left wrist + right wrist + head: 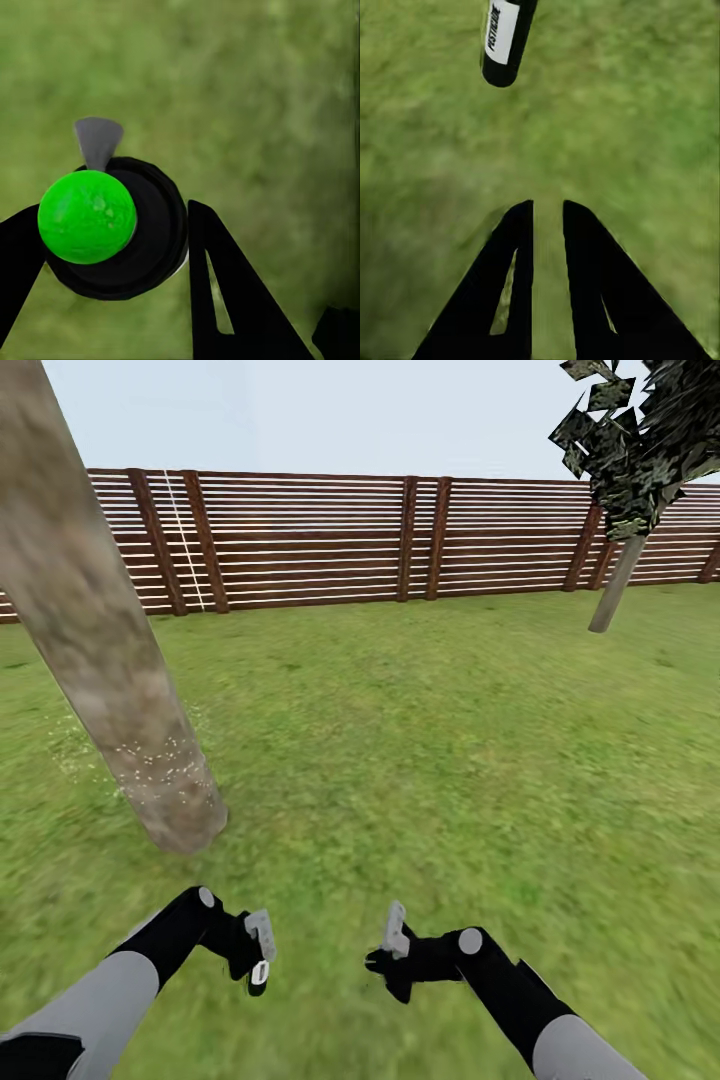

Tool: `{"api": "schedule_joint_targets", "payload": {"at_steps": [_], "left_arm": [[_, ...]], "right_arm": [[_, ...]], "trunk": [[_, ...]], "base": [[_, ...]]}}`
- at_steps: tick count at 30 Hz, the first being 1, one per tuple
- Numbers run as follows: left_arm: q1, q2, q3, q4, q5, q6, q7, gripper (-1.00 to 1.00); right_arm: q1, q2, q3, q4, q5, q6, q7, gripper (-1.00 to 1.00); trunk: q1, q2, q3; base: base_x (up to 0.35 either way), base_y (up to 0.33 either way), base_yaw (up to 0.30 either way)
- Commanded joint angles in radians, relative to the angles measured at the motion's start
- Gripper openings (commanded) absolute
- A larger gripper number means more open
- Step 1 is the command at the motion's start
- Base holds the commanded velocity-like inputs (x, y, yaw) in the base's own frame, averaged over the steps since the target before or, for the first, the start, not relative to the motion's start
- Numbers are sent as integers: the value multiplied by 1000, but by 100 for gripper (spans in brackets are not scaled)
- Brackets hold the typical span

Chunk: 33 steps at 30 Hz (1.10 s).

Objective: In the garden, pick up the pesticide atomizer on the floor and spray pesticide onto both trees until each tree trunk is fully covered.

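Note:
My left gripper (pixel 112 232) is shut on the pesticide atomizer (pixel 154 240), a black bottle with a bright green cap (pixel 86 216) and a grey nozzle (pixel 98 139). In the right wrist view the atomizer (pixel 504 37) shows a white label and hangs over the grass. Low in the head view the left gripper (pixel 258 950) sits beside my right gripper (pixel 397 940), which is shut and holds nothing. The near tree trunk (pixel 110 660) leans at the left, with white pesticide specks (pixel 165 760) on its lower part. The second tree (pixel 613 588) stands far right by the fence.
Green grass floor (pixel 430 760) spreads all around. A brown slatted fence (pixel 320 540) closes off the back of the garden. The near trunk's base (pixel 185 825) stands just ahead of my left arm.

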Motion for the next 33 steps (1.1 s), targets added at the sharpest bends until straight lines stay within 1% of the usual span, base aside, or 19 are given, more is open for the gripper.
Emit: {"api": "schedule_joint_targets", "payload": {"at_steps": [1,3,4,5,7,9,10,11,12,15,16,17,18,21,23,25,27,30,33], "left_arm": [[0,-6,-5,-3,1,10,-5,-100],[0,-31,-7,-4,1,9,-6,-100],[0,-43,-18,-4,1,9,-6,-100],[0,-54,-41,-3,1,9,-6,-100],[0,-76,-107,-3,5,8,-6,-100],[0,-99,-132,-2,7,6,-6,-100],[0,-110,-136,-2,8,-19,-7,-100],[0,-117,-138,-1,10,-55,-7,-100],[0,-120,-138,-1,10,-75,-7,-100],[0,-128,-139,1,11,-99,-35,-100],[1,-136,-139,0,11,-104,-49,-100],[1,-143,-139,0,11,-119,-61,-100],[1,-148,-139,1,12,-150,-69,-100],[1,-149,-138,2,12,-163,-109,-100],[1,-149,-138,2,14,-164,-123,-100],[1,-150,-137,2,36,-166,-126,-100],[1,-150,-137,2,47,-168,-127,-100],[1,-150,-137,2,52,-202,-127,-100],[1,-161,-136,2,53,-211,-127,-100]], "right_arm": [[-1,-1,2,-24,11,7,31,-100],[0,0,2,-56,11,26,56,-100],[-1,1,2,-62,11,29,60,-100],[-1,1,2,-64,10,29,62,-100],[0,2,3,-68,10,30,64,-100],[-1,3,3,-92,10,30,65,-100],[-1,3,3,-103,9,30,66,-100],[-1,3,3,-108,9,30,67,-100],[-1,3,3,-110,9,30,68,-100],[0,6,3,-112,9,30,68,-100],[-1,7,3,-112,10,30,68,-100],[-1,8,3,-112,10,30,68,-100],[-1,9,3,-113,10,31,68,-100],[0,9,3,-113,10,31,68,-100],[-1,9,3,-118,10,31,67,-100],[0,9,3,-125,10,31,67,-100],[0,9,3,-126,10,31,67,-100],[0,9,3,-126,10,31,67,-100],[0,9,3,-127,10,31,67,-100]], "trunk": [[0,0,-1],[0,0,-1],[0,0,-1],[0,0,-1],[0,0,-1],[0,0,-1],[0,0,-1],[0,0,-1],[0,0,-1],[0,0,-1],[0,0,-1],[0,0,-1],[0,0,-1],[0,0,-1],[0,0,-1],[0,0,-1],[0,0,-1],[0,0,-1],[0,0,-1]], "base": [[0,0,0],[0,0,0],[0,0,0],[0,0,0],[0,0,0],[0,0,0],[0,0,0],[0,0,0],[0,0,0],[0,0,0],[0,0,0],[0,0,0],[0,0,0],[0,0,0],[0,0,0],[0,0,0],[0,0,0],[0,0,0],[0,0,0]]}}
